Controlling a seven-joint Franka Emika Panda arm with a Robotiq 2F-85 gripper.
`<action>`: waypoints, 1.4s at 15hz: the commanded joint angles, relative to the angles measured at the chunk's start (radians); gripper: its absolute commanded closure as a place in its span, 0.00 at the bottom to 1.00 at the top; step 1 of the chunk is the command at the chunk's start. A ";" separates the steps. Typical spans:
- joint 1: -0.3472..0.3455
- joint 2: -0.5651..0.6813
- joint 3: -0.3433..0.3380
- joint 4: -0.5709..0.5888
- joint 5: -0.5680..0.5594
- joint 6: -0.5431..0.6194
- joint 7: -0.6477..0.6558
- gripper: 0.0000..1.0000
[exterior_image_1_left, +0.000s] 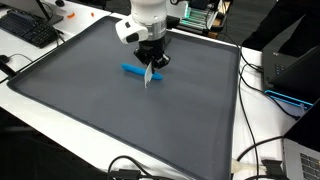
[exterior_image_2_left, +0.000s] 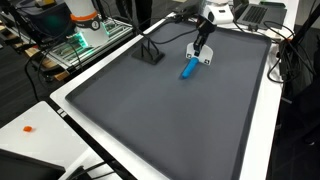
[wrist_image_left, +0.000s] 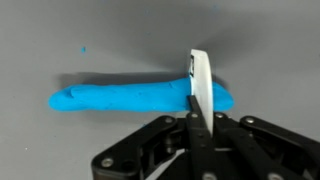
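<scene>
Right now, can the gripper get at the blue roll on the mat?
Probably yes: the gripper, shut on a thin white piece, hangs right over the blue roll, with nothing on the dark mat between them.

A wide dark grey mat covers the white table in both exterior views. A black keyboard lies at one corner. Black cables trail along an edge, and a green-lit electronics rack stands behind.

No legible text, label, brand, number or sign anywhere in view.
</scene>
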 joint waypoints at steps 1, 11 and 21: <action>-0.018 0.031 0.005 -0.012 0.056 -0.017 -0.013 0.99; -0.043 0.004 0.037 -0.026 0.141 -0.090 -0.095 0.99; -0.048 -0.007 0.064 0.004 0.192 -0.175 -0.176 0.99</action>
